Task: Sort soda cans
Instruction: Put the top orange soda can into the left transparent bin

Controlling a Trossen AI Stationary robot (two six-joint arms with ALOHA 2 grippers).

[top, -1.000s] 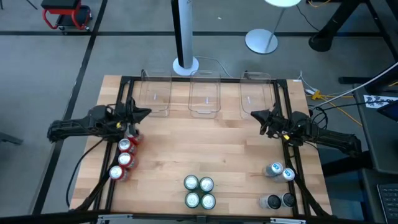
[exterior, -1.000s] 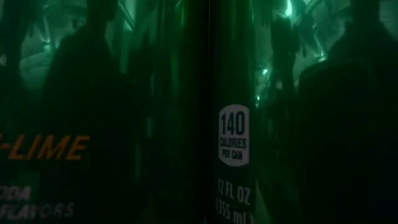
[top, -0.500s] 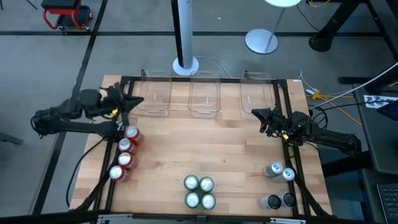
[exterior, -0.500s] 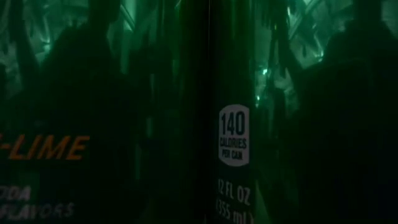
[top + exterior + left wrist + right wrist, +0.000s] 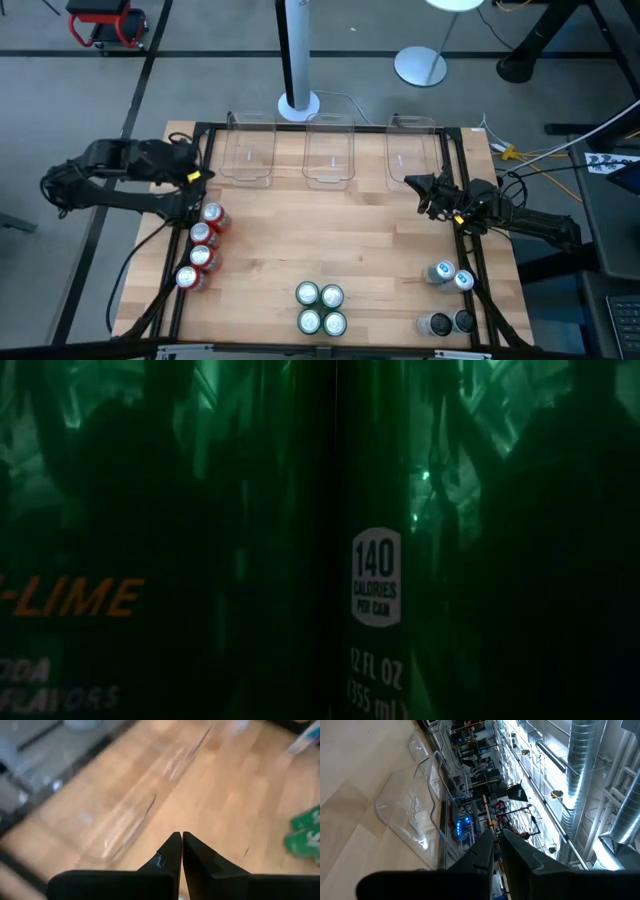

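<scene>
A light wooden table edged by a black frame stands on a grey floor, with a white pole base and a round lamp foot beyond it. 3 clear bins line the far edge. 4 red cans run in a slanted row near the left edge, 4 green cans form a square at the near middle, and 4 blue and dark cans sit at the near right. The low view is filled by a green can's label. The left gripper, fingers together and empty, is at the table's far left edge, drawn back from where it hung over the red row 1 second ago. The right gripper, fingers nearly touching, waits unmoved by the right bin.
</scene>
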